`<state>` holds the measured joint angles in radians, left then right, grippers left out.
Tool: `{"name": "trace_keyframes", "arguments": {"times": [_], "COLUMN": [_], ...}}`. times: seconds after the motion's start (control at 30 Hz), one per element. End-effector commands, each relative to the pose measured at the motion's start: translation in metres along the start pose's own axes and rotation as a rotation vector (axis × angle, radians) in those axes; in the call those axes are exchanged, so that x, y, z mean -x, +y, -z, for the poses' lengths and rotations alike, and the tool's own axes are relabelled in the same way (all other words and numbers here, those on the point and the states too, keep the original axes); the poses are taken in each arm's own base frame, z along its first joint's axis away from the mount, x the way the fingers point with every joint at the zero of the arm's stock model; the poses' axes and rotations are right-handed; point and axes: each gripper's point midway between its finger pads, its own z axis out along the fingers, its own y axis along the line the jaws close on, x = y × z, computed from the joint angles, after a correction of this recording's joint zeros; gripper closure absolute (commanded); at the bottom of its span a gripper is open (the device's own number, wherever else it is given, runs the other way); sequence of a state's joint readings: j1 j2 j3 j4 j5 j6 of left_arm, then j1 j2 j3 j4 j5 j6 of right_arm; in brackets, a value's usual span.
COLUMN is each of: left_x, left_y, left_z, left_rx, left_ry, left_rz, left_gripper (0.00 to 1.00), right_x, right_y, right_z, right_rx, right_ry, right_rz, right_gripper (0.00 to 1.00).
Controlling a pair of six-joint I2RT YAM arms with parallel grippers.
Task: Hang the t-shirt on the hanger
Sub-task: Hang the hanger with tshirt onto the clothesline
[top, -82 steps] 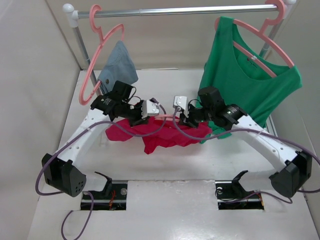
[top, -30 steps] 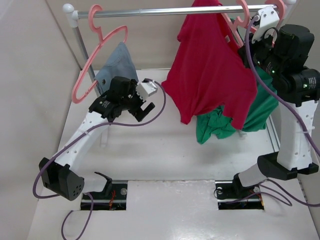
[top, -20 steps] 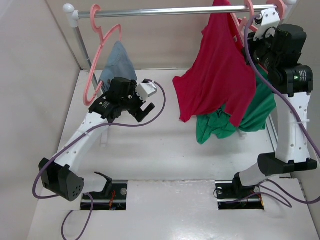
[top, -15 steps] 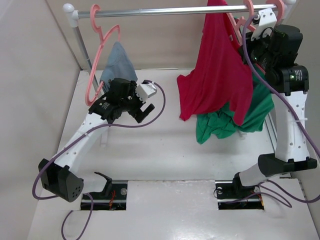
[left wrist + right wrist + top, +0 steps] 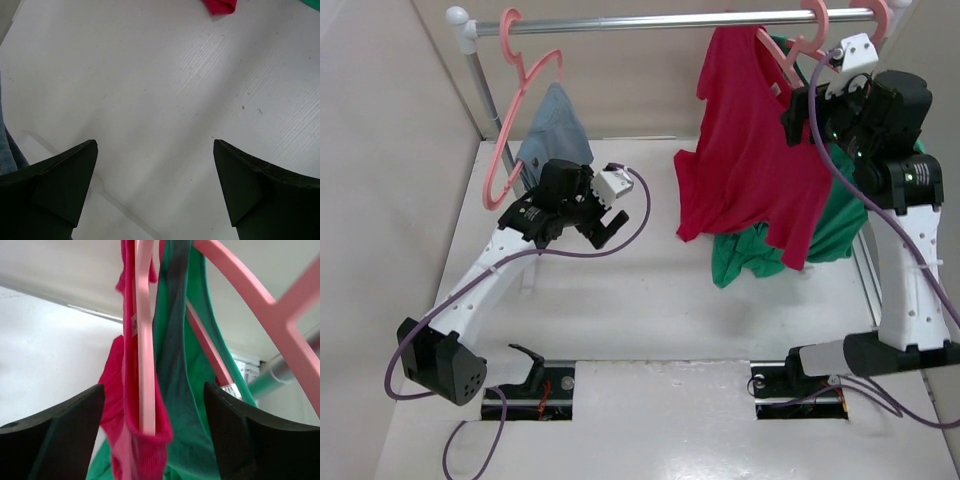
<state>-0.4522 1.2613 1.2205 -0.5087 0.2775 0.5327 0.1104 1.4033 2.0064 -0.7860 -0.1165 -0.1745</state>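
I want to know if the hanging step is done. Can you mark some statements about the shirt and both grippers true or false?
The t-shirt hangs from the rail on a hanger. True.
The left gripper holds the t-shirt. False: it is open over the table, holding nothing.
The right gripper is clamped on the hanger. False: its jaws stand open.
A green top hangs behind the t-shirt. True.
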Motion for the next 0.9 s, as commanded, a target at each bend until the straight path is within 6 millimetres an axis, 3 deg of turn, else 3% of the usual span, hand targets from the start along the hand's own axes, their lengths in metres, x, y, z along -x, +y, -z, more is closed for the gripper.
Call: {"name": "trace_keyframes", "arguments": {"times": [0.0,0.03,0.07,0.23,0.3,0.33,0.37,0.43,0.53,0.57,0.67,0.7,0.77,0.8,0.87], "left_x": [0.007,0.007,0.007,0.000,-0.004,-0.007,-0.011,-0.019,-0.031,-0.039,-0.059,-0.063,-0.069,-0.077,-0.079], "left_y": [-0.004,-0.004,-0.004,-0.008,-0.010,-0.011,-0.013,-0.018,-0.024,-0.026,-0.034,-0.033,-0.033,-0.034,-0.034], "left_z": [0.006,0.006,0.006,0.003,0.001,0.000,-0.001,-0.004,-0.012,-0.015,-0.023,-0.024,-0.028,-0.031,-0.032], "left_rx": [-0.002,-0.002,-0.002,-0.010,-0.014,-0.018,-0.022,-0.030,-0.042,-0.035,-0.044,-0.031,-0.017,-0.009,0.001], "left_ry": [-0.039,-0.039,-0.039,-0.023,-0.015,-0.007,0.002,0.021,0.051,0.067,0.117,0.123,0.127,0.143,0.146], "left_rz": [0.006,0.015,0.015,0.030,0.046,0.059,0.061,0.112,0.167,0.199,0.232,0.243,0.253,0.255,0.278], "left_gripper": [0.00,0.00,0.00,0.00,0.00,0.00,0.00,0.00,0.00,0.00,0.00,0.00,0.00,0.00,0.00], "right_x": [0.046,0.049,0.052,0.074,0.086,0.083,0.091,0.091,0.058,0.034,-0.013,-0.042,-0.071,-0.105,-0.142], "right_y": [0.000,-0.003,-0.005,-0.007,0.010,0.023,0.033,0.070,0.097,0.105,0.121,0.135,0.146,0.159,0.166], "right_z": [0.049,0.057,0.066,0.128,0.145,0.145,0.162,0.171,0.154,0.136,0.110,0.100,0.089,0.080,0.071], "right_rx": [-0.030,-0.052,-0.080,-0.152,-0.071,-0.011,0.032,0.227,0.377,0.414,0.478,0.520,0.539,0.575,0.576], "right_ry": [-0.207,-0.226,-0.243,-0.373,-0.450,-0.464,-0.530,-0.604,-0.561,-0.496,-0.361,-0.295,-0.224,-0.146,-0.052], "right_rz": [0.083,0.097,0.109,0.190,0.249,0.271,0.307,0.360,0.342,0.313,0.242,0.217,0.182,0.176,0.163], "right_gripper": [0.15,0.13,0.06,0.05,0.01,0.01,0.01,0.01,0.01,0.01,0.01,0.01,0.01,0.01,0.01]}}
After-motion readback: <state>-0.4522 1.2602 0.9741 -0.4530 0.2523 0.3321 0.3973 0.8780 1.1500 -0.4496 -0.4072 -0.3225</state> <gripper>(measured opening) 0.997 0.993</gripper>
